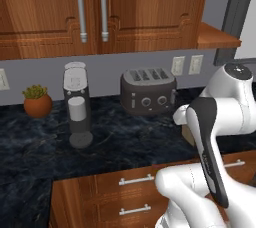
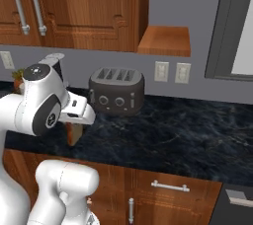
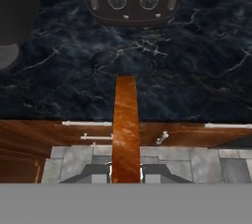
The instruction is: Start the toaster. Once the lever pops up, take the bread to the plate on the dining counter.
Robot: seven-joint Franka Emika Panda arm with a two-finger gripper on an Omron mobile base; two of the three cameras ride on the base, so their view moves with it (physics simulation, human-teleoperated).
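The pincer is clamping the bread edge-on between its two fingertips, the slice reaching up toward twelve o'clock in the hand view. So the carrying step is in hand: the slice is out of the toaster, which is sitting at twelve o'clock on the black marbled tabletop, well apart from the pincer, which is hanging over the near edge of that tabletop and the drawer fronts below.

In the right base view the bread is showing as a brown sliver under the white hand, at about half past seven o'clock from the toaster.

The next move, as I judge it, is calling for the base to be driving away to find the dining counter while the grip is keeping the slice from slipping.

The slice's face is turned away, and from the left base view the forearm is covering the pincer. The toaster's slots are looking empty, though they are too small to be sure.
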